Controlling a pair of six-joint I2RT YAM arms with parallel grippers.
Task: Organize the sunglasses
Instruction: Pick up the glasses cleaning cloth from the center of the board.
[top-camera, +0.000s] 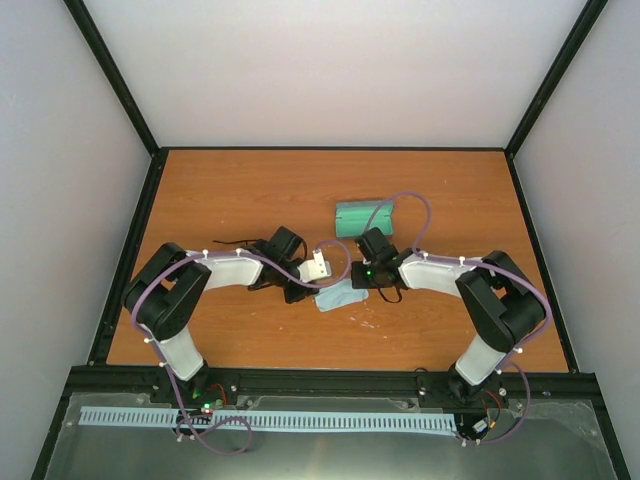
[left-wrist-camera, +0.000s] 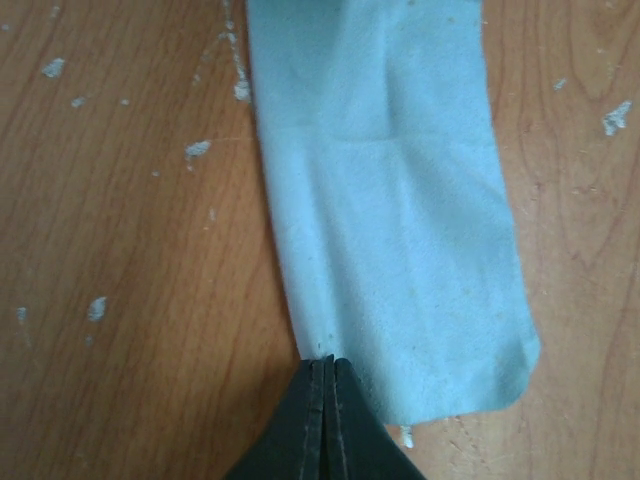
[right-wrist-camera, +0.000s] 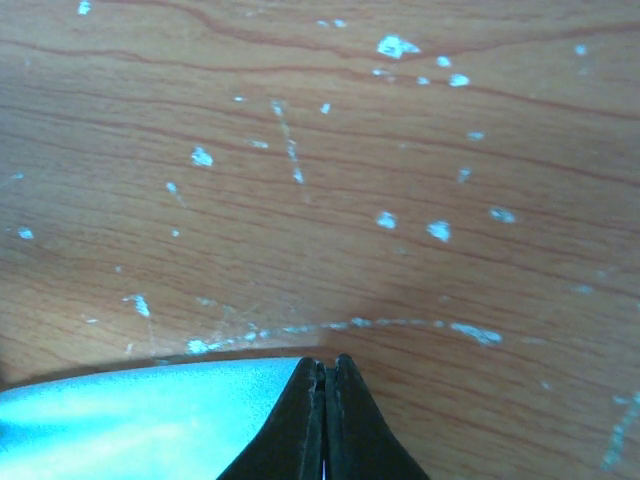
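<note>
The pale blue cloth (top-camera: 338, 297) lies at mid-table between my two grippers. My left gripper (top-camera: 322, 286) is shut on one edge of the cloth; in the left wrist view the closed fingertips (left-wrist-camera: 328, 362) pinch the cloth (left-wrist-camera: 390, 200), which stretches away folded into a long strip. My right gripper (top-camera: 352, 284) is shut on the opposite edge; in the right wrist view its closed tips (right-wrist-camera: 325, 362) sit on the cloth's rim (right-wrist-camera: 140, 420). The sunglasses are mostly hidden under my left forearm; only thin black arms (top-camera: 233, 243) stick out. The open case (top-camera: 365, 215) lies behind.
The case shows its green inside and lies just behind my right wrist. The wooden table (top-camera: 240, 190) has black rails along its edges, and grey walls enclose it. Scuffed white flecks mark the wood (right-wrist-camera: 400, 45).
</note>
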